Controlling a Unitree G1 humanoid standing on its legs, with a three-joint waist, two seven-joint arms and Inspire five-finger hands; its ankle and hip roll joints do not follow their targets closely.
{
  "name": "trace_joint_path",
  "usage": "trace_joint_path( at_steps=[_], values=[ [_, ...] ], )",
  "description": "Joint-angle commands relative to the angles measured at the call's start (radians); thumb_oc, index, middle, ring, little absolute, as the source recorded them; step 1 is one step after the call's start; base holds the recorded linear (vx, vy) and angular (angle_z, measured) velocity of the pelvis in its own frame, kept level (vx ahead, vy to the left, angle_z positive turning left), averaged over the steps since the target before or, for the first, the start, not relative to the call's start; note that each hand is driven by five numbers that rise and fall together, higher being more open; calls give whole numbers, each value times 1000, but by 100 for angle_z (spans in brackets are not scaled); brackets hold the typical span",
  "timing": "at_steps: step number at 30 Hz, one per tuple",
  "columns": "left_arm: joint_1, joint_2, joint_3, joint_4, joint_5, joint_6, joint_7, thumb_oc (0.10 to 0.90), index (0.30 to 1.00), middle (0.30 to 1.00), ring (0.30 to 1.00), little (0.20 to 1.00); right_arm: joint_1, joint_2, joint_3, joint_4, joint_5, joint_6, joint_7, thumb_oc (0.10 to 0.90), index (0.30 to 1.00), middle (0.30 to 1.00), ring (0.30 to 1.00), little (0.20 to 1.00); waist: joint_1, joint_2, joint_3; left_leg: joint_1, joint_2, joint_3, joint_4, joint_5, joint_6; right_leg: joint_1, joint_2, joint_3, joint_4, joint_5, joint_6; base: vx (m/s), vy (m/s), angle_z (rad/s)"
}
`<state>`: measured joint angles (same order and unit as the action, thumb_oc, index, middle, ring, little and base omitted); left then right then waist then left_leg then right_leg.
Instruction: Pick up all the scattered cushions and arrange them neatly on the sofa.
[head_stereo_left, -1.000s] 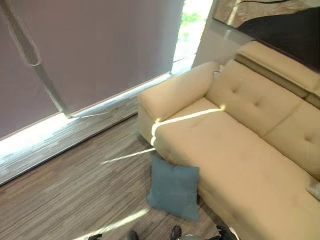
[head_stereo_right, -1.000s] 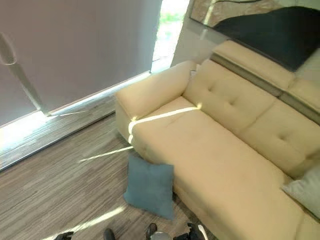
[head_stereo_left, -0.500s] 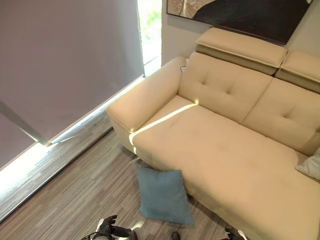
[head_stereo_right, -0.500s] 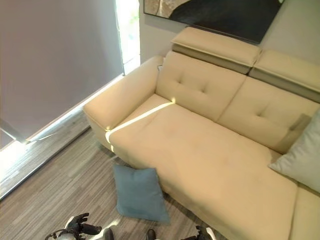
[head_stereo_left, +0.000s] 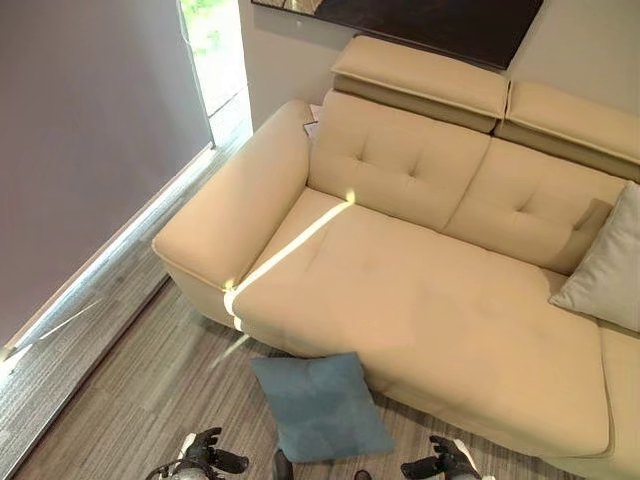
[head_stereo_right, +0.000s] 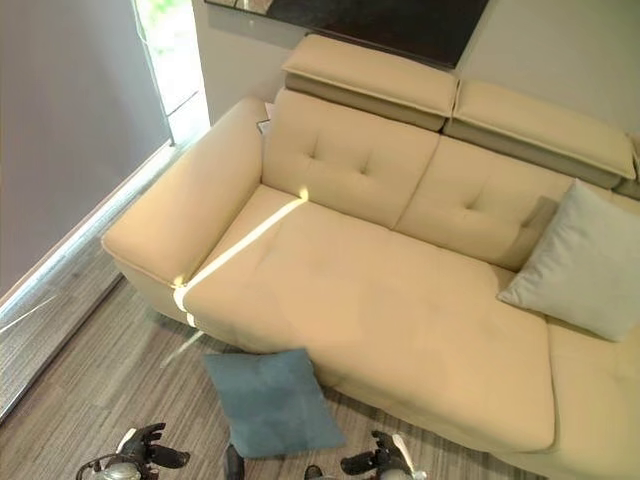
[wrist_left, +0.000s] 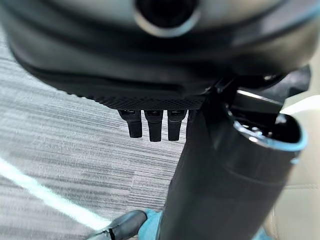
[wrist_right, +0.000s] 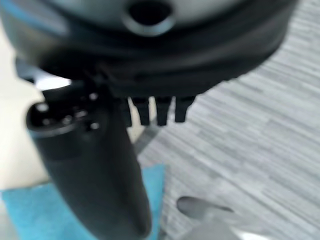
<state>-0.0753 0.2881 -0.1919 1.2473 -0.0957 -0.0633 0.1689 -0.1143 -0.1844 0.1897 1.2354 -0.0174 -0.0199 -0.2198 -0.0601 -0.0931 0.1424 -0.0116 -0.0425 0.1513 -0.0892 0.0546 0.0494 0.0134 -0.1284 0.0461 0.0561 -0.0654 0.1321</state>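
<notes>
- Head views: blue cushion (head_stereo_left: 320, 406) lies flat on the floor against the sofa (head_stereo_left: 420, 300) front, between my left hand (head_stereo_left: 205, 458) and right hand (head_stereo_left: 445, 462), roughly equally near; grey cushion (head_stereo_right: 580, 262) already sits far right.
- Wrist views: both hands have straight fingers, holding nothing, blue fabric just beyond.

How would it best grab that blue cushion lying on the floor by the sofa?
Probably by the near edge or its two near corners, coming down from above on the robot's side. The blue cushion lies flat on the floor, its far edge close against the sofa, so that side looks cramped. The left hand and right hand hang open on either side of it, not touching it.
</notes>
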Motion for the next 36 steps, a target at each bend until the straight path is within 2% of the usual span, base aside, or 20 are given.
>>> trace_joint_path(
  at_steps=[1,3,4,5,7,10,12,13,14,17,18,19,25,30,36],
  values=[
    [-1,1,17,17,9,-28,14,800,900,900,900,900,4,-55,37,-15,-4,-11,-26,800,900,900,900,900,22,6,-10,-35,48,-16,55,-73,-40,-80,31,-78,38,67,28,-58,50,-55],
    [2,8,17,17,9,-27,10,800,900,900,900,900,9,-53,44,-19,-1,-18,-23,800,900,900,900,900,20,3,-7,-37,42,-20,56,-64,-38,-81,64,-99,60,52,17,-41,40,-27],
    [6,7,18,14,14,-29,5,800,900,900,900,900,16,-58,45,-16,-1,-22,-24,800,900,900,900,900,20,1,-10,-33,31,-22,52,-61,-38,-61,96,-109,47,28,1,-78,-10,-9],
    [5,4,18,17,15,-33,3,800,900,900,900,900,22,-59,50,-10,-4,-22,-26,800,900,900,900,900,27,-5,-13,-34,26,-20,39,-48,-44,-37,99,-137,-2,15,-18,-84,-53,16],
    [2,-2,16,12,10,-36,7,800,900,900,900,900,26,-61,48,-9,3,-25,-25,800,900,900,900,900,21,-3,-14,-49,19,-34,27,-26,-52,-41,130,-81,-16,10,-33,-76,-95,25],
    [0,-15,1,14,21,-37,0,800,900,900,900,900,37,-73,38,-5,11,-27,-26,800,900,900,900,900,17,7,1,-67,11,-40,36,-22,-59,-31,130,-87,-34,7,-49,-66,-42,37],
    [-11,-25,-12,10,23,-35,-4,800,900,900,900,900,39,-85,26,0,14,-25,-30,800,900,900,900,900,7,13,25,-121,10,-39,93,-15,-74,-38,120,-113,-39,4,-59,-227,3,66],
    [-20,-32,-27,-1,28,-35,-6,800,900,900,900,900,44,-95,16,7,17,-20,-35,800,900,900,900,900,-10,18,46,-169,28,16,160,-17,-87,-54,101,-150,-34,9,-67,-266,63,157],
    [-14,-36,-32,-3,36,-34,-11,800,900,900,900,900,49,-96,14,13,13,-16,-37,800,900,900,900,900,-20,18,37,-157,49,44,175,-43,-83,-57,87,-174,-46,23,-63,-194,68,163],
    [-9,-40,-32,1,38,-33,-13,800,900,900,900,900,49,-96,13,13,10,-19,-38,800,900,900,900,900,-25,10,27,-142,59,27,194,-66,-82,-53,74,-175,-56,37,-57,6,50,41],
    [-7,-41,-33,1,38,-33,-12,800,900,900,900,900,49,-95,12,10,10,-21,-37,800,900,900,900,900,-27,9,26,-135,68,16,194,-66,-87,-51,69,-179,-57,41,-54,55,106,2],
    [-5,-44,-32,6,35,-30,-12,800,900,900,900,900,51,-92,11,13,6,-21,-35,800,900,900,900,900,-28,19,17,-105,75,-6,145,-62,-88,-50,71,-185,-61,38,-48,49,86,4],
    [-9,-34,-31,2,31,-31,-8,800,900,900,900,900,42,-86,17,8,4,-21,-40,800,900,900,900,900,-28,30,19,-79,64,-12,65,-47,-79,-78,68,-176,-37,36,-38,44,111,0],
    [-35,-10,-24,-15,13,-38,4,800,900,900,900,900,18,-79,33,-7,10,-21,-47,800,900,900,900,900,-18,22,47,-114,59,2,84,-50,-66,-137,58,-161,8,41,-32,-48,57,-13],
    [-116,17,-10,-90,-81,-76,43,800,900,900,900,900,-44,-85,52,-57,50,-37,-75,800,900,900,900,900,0,8,102,-243,55,8,129,-43,-62,-265,41,-156,43,65,-30,-92,11,-8]
  ],
)
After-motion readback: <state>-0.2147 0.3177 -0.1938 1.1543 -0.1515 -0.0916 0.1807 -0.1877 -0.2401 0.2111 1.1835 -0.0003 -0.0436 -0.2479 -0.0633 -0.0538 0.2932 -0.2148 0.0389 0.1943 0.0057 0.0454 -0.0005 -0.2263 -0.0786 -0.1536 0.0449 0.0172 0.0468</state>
